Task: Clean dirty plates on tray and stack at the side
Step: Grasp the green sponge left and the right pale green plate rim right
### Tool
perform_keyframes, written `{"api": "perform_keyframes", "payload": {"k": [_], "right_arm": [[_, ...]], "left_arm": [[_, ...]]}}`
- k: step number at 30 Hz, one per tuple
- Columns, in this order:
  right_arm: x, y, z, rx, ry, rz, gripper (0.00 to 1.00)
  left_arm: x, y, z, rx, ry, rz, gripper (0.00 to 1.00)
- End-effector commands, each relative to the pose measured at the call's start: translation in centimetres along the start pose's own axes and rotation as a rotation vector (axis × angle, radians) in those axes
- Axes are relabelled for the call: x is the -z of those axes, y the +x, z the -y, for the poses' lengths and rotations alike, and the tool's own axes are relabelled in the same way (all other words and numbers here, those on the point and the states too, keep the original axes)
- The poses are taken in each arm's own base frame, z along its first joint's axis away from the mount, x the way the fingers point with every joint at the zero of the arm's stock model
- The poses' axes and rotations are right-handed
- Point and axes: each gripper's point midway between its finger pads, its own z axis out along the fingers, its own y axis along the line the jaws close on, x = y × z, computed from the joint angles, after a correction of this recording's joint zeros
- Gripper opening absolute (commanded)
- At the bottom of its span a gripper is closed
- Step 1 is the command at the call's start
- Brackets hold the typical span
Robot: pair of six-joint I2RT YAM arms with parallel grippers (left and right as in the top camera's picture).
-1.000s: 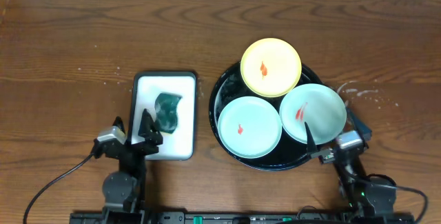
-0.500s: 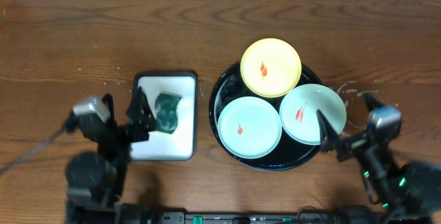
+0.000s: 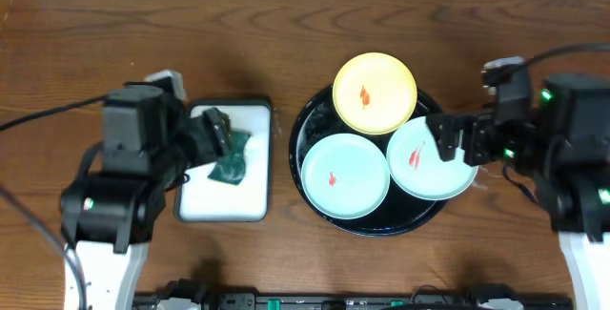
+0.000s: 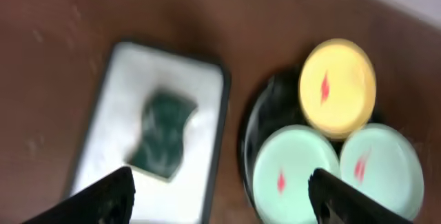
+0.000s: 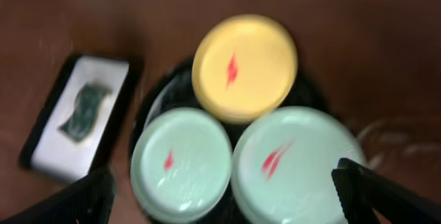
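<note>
1. On the brown desk (image 3: 95,43), a round black tray (image 3: 310,124) holds three plates, each smeared red: the yellow plate (image 3: 375,93) at its far rim, the left mint plate (image 3: 344,175) and the right mint plate (image 3: 434,157) nearer.
2. The left hand (image 3: 214,131) is released and empty above the white tray (image 3: 200,200) with its green sponge (image 3: 229,153).
3. The right hand (image 3: 448,138) is released and empty over the right mint plate.

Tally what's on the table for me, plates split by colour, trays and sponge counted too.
yellow plate: 1
mint-green plates: 2
black round tray: 1
white rectangular tray: 1
green sponge: 1
Total: 6
</note>
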Motion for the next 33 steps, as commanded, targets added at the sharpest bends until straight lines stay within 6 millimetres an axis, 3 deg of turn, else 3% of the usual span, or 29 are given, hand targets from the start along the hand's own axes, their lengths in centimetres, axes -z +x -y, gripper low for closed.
{"api": "perform_keyframes", "payload": {"k": [1, 2, 5, 10, 19, 23, 27, 28, 30, 32, 33], "right_arm": [[-1.0, 0.2, -1.8, -0.035, -0.120, -0.047, 0.99], [-1.5, 0.3, -1.9, -0.044, -0.139, -0.066, 0.99], [-2.8, 0.9, -2.1, -0.058, -0.160, -0.119, 0.83], [-5.4, 4.0, -2.2, -0.056, -0.127, -0.272, 0.74], [-10.2, 12.5, -2.1, -0.059, -0.018, -0.550, 0.62], [-12.1, 16.2, -2.2, -0.081, -0.009, -0.636, 0.58], [-13.2, 18.6, -1.9, -0.107, 0.015, -0.690, 0.56], [-13.4, 18.9, -1.4, -0.101, 0.036, -0.691, 0.53], [-13.7, 18.4, -0.5, -0.086, 0.083, -0.663, 0.50], [-14.0, 17.0, -0.5, -0.094, 0.068, -0.618, 0.50], [-14.1, 16.4, -0.5, -0.101, 0.060, -0.600, 0.50]], "left_arm": [[-0.7, 1.1, 1.6, -0.001, 0.083, -0.092, 0.81], [-1.2, 1.8, 1.7, -0.004, 0.075, -0.134, 0.80], [-2.5, 4.1, 2.1, -0.033, 0.056, -0.247, 0.79], [-4.5, 6.4, 1.2, -0.157, -0.115, -0.333, 0.79], [-4.5, 4.2, -3.1, -0.038, -0.331, -0.245, 0.82], [-4.5, 4.7, -4.7, -0.024, -0.368, -0.283, 0.82], [-4.9, 5.9, -5.9, -0.022, -0.390, -0.325, 0.83], [-5.2, 6.3, -5.8, -0.017, -0.376, -0.339, 0.83], [-5.9, 7.0, -3.8, -0.042, -0.246, -0.382, 0.84], [-6.5, 7.4, -1.3, -0.077, -0.107, -0.400, 0.83], [-6.6, 7.3, -1.0, -0.091, -0.099, -0.395, 0.83]]}}
